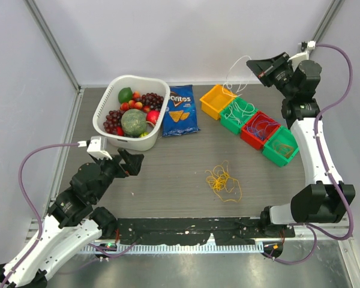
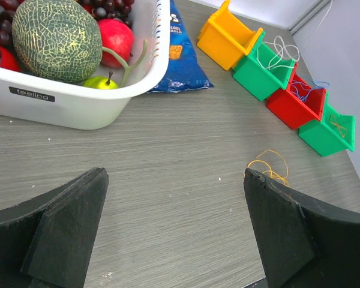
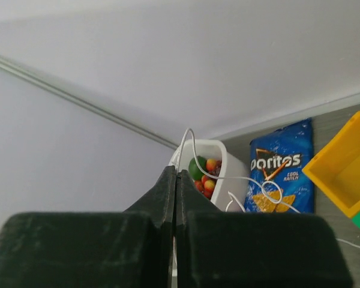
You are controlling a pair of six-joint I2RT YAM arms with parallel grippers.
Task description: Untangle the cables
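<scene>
Right pincer (image 3: 176, 180): closed, fingers pressed flat together, gripping the white cable (image 3: 192, 150) at their tips. My right arm holds it raised at the far right of the bench (image 1: 168, 180), above the row of bins. From the tips the white cable hangs down in loose loops, and its lower end lies in the first green bin (image 1: 237, 115).

Left pincer (image 2: 177, 216): jaws wide apart, nothing between them. It hovers over bare bench at the near left, just in front of the white basket (image 2: 60, 105) of fruit.

The remaining cables:
- Yellow cable (image 1: 223, 182): a loose tangle lying on the bench near the middle, well apart from both pincers.
- Blue cable (image 2: 306, 93): in the red bin (image 1: 259, 129).
- Orange cable (image 2: 336, 123): in the end green bin (image 1: 280, 146).

The yellow bin (image 1: 216, 101) stands at the left end of the row, touching the first green bin. A blue chip bag (image 1: 180, 110) lies flat between the basket and the yellow bin.
</scene>
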